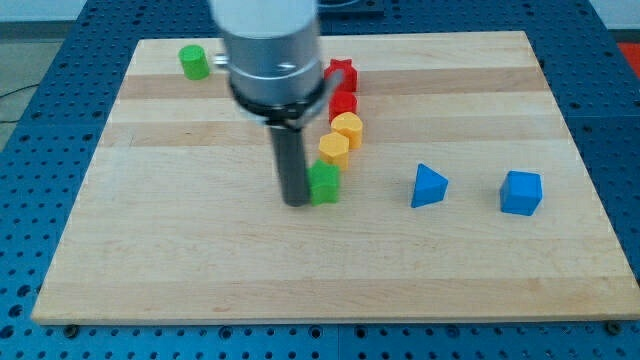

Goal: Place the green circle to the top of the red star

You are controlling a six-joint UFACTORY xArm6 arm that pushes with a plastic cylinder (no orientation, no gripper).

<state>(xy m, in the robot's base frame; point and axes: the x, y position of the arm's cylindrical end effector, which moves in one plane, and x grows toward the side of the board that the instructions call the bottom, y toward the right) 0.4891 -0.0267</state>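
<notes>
Wooden board (150, 250) filled most of the frame, set on a blue perforated bench (30, 150). The arm carried no jaws at all, so no open or closed state applied; it ended in a dark rod whose tip (298, 203) rested on the board just left of centre.

The green circle (194, 62), the block named in the task, stood in the upper left of the frame near the board's top edge. It was well apart from the tip, with nothing touching it.

The red star (342, 72) sat at upper centre, partly hidden behind the arm's grey housing (270, 50). Directly below it ran a short diagonal row: a red block (344, 102) of unclear shape, a yellow heart-shaped block (348, 129), and an orange block (334, 149). A second green block (324, 184), angular but not fully legible in shape, lay at the lower end of that row, touching or just beside the tip on the tip's right in the frame.

A blue triangular block (430, 186) and a blue cube (521, 192) sat to the right of centre, well apart from everything else.

Assessment: the task appeared not yet begun. The green circle lay to the left of the star rather than above it. Remaining work, as judged: bring the tip round to the circle's left side and push it rightward along the top edge. Little board showed above the star, so room there looked tight.
</notes>
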